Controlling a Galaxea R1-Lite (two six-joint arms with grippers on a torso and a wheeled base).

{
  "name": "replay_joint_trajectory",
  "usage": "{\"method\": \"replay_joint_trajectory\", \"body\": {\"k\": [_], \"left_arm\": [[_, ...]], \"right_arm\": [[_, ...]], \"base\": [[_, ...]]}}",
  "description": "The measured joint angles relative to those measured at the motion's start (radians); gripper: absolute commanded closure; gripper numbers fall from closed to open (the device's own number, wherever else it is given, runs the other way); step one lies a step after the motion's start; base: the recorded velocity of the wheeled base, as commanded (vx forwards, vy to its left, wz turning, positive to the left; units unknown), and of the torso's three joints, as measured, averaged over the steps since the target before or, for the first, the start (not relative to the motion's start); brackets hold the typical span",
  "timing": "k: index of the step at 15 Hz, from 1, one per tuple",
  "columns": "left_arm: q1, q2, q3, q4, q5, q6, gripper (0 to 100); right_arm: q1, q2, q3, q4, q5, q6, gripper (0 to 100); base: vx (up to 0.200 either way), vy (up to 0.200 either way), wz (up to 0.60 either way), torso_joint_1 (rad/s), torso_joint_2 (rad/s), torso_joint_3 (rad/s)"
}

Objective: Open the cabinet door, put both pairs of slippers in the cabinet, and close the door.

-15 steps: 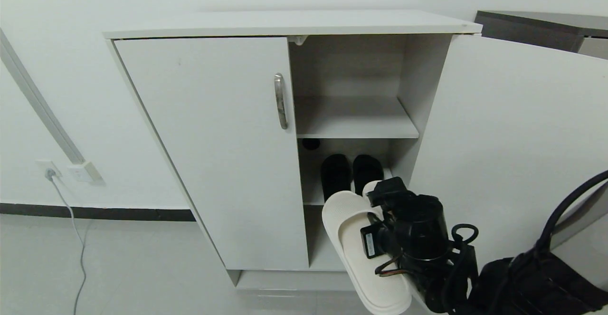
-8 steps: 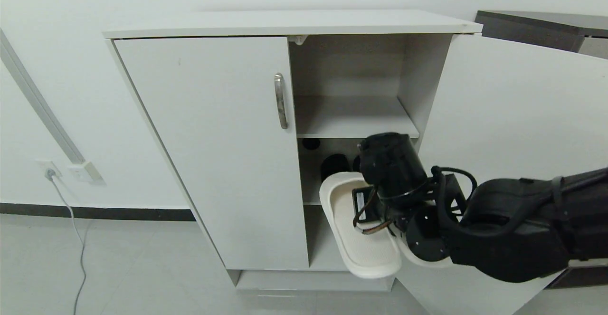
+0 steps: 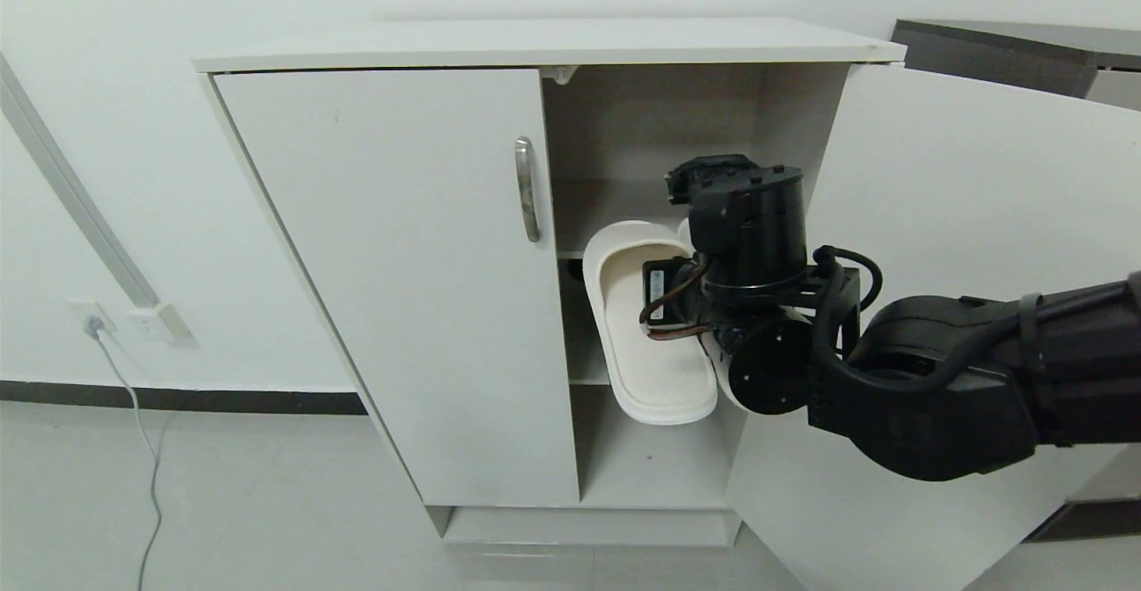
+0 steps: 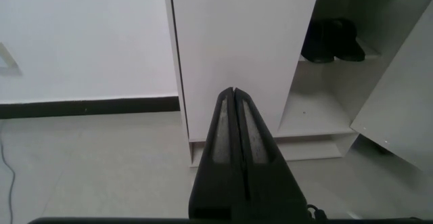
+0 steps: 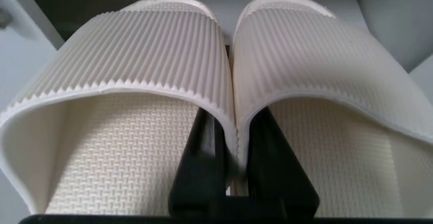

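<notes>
White slippers [image 5: 155, 61] are pinched in the right jaws. The jaws close on the two straps where they meet, one slipper to each side, soles level with each other. Seen from the head, the pair [image 3: 655, 368] hangs toe-up and heel-down in the open right half of the cabinet [image 3: 535, 43]. The toes are at about the front edge of the upper shelf [image 3: 615, 199] and the heels are above the bottom shelf [image 3: 651, 471]. Whether the toes touch the shelf edge cannot be told.

Black slippers [image 4: 331, 38] already lie side by side on the middle shelf, so the step in hand looks like stowing the second pair. The door remains to be shut afterwards.

The next move probably means tipping the pair flatter and carrying it in over a free shelf. The toes should clear the shelf edge before the jaws let go. With so narrow a hold on soft straps, a knock against the edge could twist one slipper loose.

The right door [image 3: 963, 243] stands wide open, just beside the right arm. The left door [image 3: 401, 288] is shut, its handle [image 3: 527, 188] untouched.

The left jaws are pressed together on nothing. They hang low over the floor [image 4: 101, 163] in front of the left door, well apart from both pairs.
</notes>
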Motion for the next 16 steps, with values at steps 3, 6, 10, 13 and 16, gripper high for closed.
{"method": "replay_joint_trajectory", "body": {"k": [3,6,10,13,16], "left_arm": [[0.000,0.000,0.000,0.000,0.000,0.001,100],[0.000,0.001,0.000,0.000,0.000,0.003,100],[0.000,0.001,0.000,0.000,0.000,0.003,100],[0.000,0.002,0.000,0.000,0.000,0.003,100],[0.000,0.002,0.000,0.000,0.000,0.001,100]], "right_arm": [[-0.007,0.006,0.003,0.003,0.000,0.000,100],[-0.020,0.010,0.000,0.005,0.001,0.001,100],[-0.026,0.010,-0.007,0.004,0.001,0.000,100],[-0.026,0.012,-0.009,0.005,0.002,-0.001,100],[-0.026,0.022,-0.018,-0.002,0.000,-0.005,100]], "base": [[0.000,0.000,0.00,0.000,0.00,0.000],[0.200,0.000,0.00,0.001,0.00,0.004],[0.200,0.000,0.00,0.001,0.00,0.001],[0.200,0.000,0.00,0.007,0.00,-0.001],[0.000,0.000,0.00,0.000,0.00,0.000]]}}
